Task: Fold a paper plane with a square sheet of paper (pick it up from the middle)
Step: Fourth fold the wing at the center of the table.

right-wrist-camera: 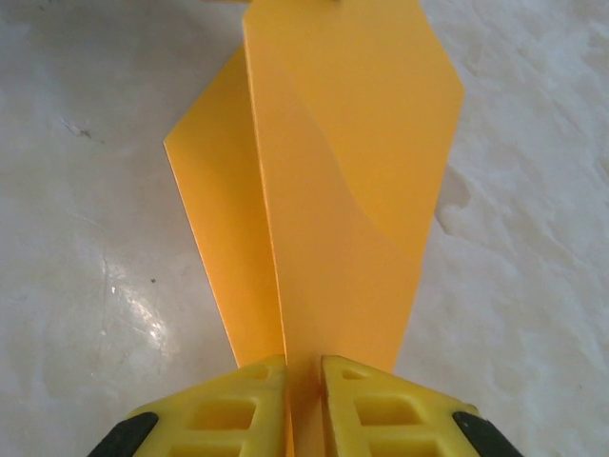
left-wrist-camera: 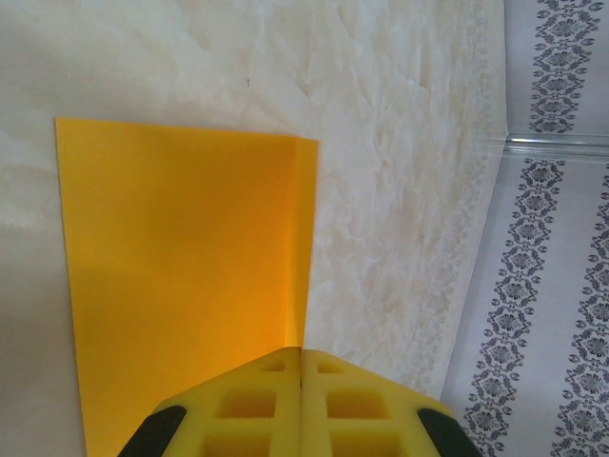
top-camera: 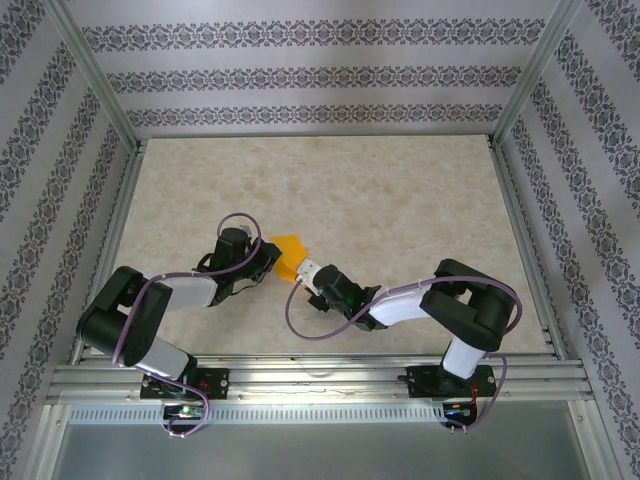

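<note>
On the left: left gripper (left-wrist-camera: 302,354), low over the table (top-camera: 400,200), reaching right toward the centre.
Left jaws: yellow fingers pressed together with no gap, pinching the folded edge of the square sheet of paper (top-camera: 289,248).
Paper position: near the table's middle, a little toward the near edge, between the two grippers and touching both.
Paper shape: bright orange and partly folded. From the left wrist, a narrow flap runs along its right side into the fingers. From the right wrist, two panels spread from one crease.
On the right: right gripper (right-wrist-camera: 303,371), reaching left to the sheet's near side.
Right jaws: a slit apart, with the crease standing in the slit; I cannot tell whether they press on it.
</note>
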Available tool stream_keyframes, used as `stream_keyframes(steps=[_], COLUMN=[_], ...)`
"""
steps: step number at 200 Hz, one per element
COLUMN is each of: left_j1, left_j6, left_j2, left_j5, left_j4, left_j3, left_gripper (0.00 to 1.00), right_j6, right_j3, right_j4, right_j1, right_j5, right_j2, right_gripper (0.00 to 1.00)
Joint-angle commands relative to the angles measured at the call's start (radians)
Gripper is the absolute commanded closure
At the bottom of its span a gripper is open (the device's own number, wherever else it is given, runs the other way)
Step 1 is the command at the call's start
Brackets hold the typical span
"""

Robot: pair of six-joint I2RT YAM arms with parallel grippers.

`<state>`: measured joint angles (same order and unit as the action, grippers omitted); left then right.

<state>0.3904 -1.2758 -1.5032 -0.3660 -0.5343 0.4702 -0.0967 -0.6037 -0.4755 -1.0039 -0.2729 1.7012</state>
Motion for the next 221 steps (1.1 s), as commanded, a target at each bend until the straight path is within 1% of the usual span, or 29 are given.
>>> stream_keyframes(steps=[1,52,90,168,221], left_j1=[-0.014,-0.014,-0.014,-0.015,-0.014], left_j6=[0.013,0.007,0.007,0.001,0.001], left_j2=[0.026,0.014,0.014,0.003,0.004], left_j5=[-0.011,-0.023,-0.024,-0.029,-0.027], left_j4=[0.019,0.008,0.009,-0.001,-0.001], left_j3=[0.021,0.026,0.028,0.030,0.030], left_gripper=[0.95,0.95,0.95,0.95,0.96], right_j6=[0.038,0.027,0.027,0.029,0.039], right_j3=[-0.002,-0.023,-0.032,-0.045,-0.038], right_j4=[0.052,0.064,0.060,0.064,0.067], right_j1=[0.009,0.011,0.014,0.019,0.025], right_j5=[-0.031,-0.038,-0.020,-0.011,0.001], right_j2=[-0.029,-0.014,-0.011,0.006,0.001], right_gripper=[0.83,0.83,0.87,0.84,0.90])
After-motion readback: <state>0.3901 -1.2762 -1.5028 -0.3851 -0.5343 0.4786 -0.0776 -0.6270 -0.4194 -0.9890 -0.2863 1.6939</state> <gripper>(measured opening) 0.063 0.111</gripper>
